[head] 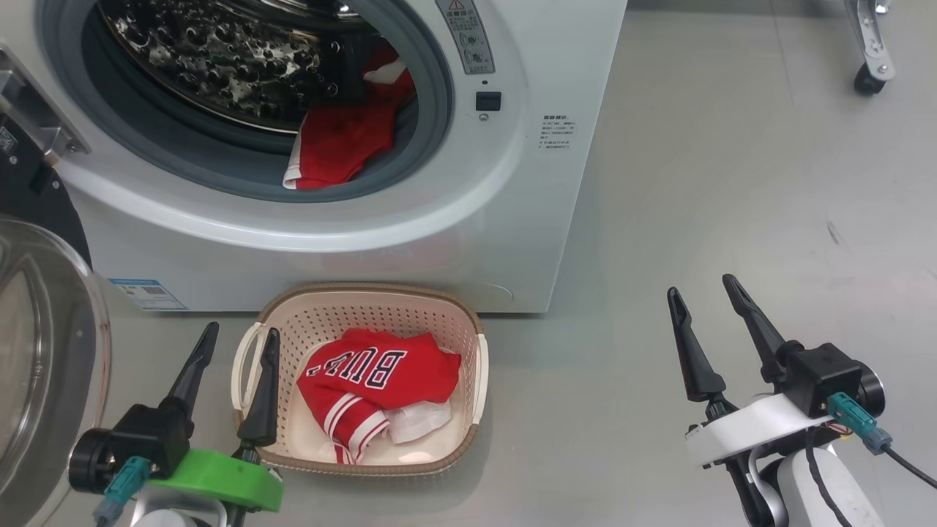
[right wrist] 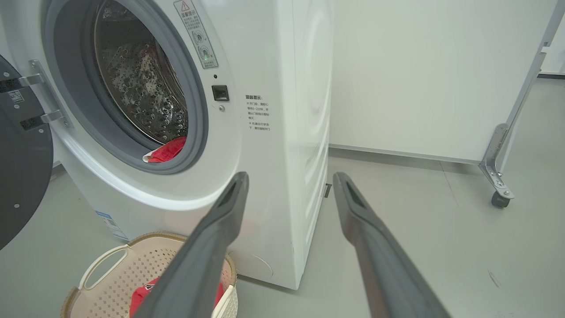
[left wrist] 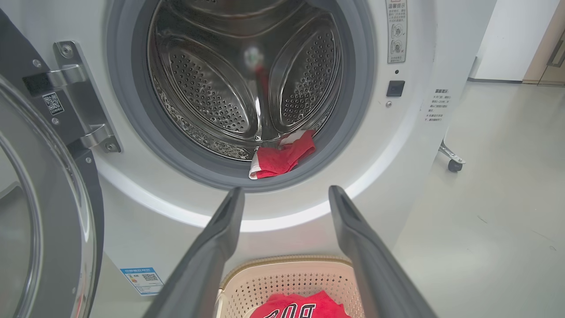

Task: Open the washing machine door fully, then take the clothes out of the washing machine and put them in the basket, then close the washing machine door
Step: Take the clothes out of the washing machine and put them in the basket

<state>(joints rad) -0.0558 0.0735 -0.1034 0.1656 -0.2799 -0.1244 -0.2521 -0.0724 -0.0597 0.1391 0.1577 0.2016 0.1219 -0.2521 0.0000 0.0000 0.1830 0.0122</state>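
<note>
Smooth grey floor (head: pixel 732 183), white wall (right wrist: pixel 419 66) — left gripper (head: pixel 243 329) and right gripper (head: pixel 700 285) gape, empty.

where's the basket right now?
Head view, lower centre: the basket sits on the floor before the washing machine, beside the left gripper, a red jersey inside.

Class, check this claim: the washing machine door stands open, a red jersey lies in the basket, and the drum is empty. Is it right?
Not quite. The drum is not empty: a red garment lies at its front edge, as the head view shows. The door does stand open and a red jersey does lie in the basket.
</note>
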